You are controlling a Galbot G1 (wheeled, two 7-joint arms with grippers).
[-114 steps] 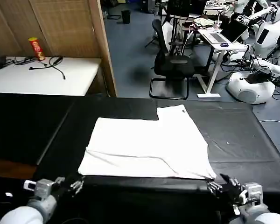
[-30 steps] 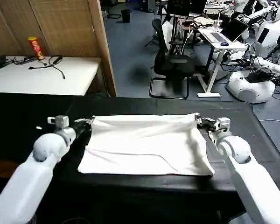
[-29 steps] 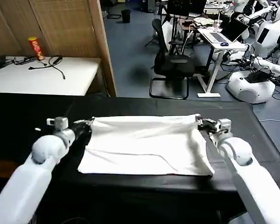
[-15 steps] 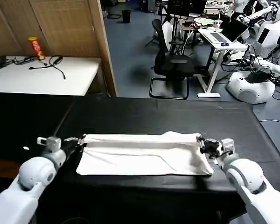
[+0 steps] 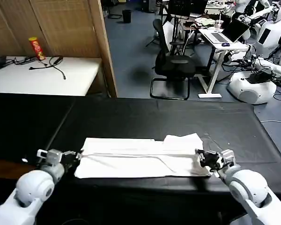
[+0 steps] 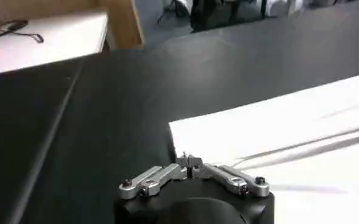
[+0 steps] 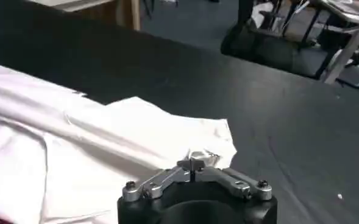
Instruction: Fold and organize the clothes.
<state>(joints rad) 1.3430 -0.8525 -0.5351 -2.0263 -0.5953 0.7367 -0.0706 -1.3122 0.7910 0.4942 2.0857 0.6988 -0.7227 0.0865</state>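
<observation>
A white T-shirt, folded into a long flat band, lies across the black table near its front edge. The left gripper pinches the shirt's left end, fingers closed on the fabric. The right gripper pinches the right end, where the cloth bunches up slightly.

Robotics lab around me — white robots parked beyond my black table, office chair, laptop desk.
</observation>
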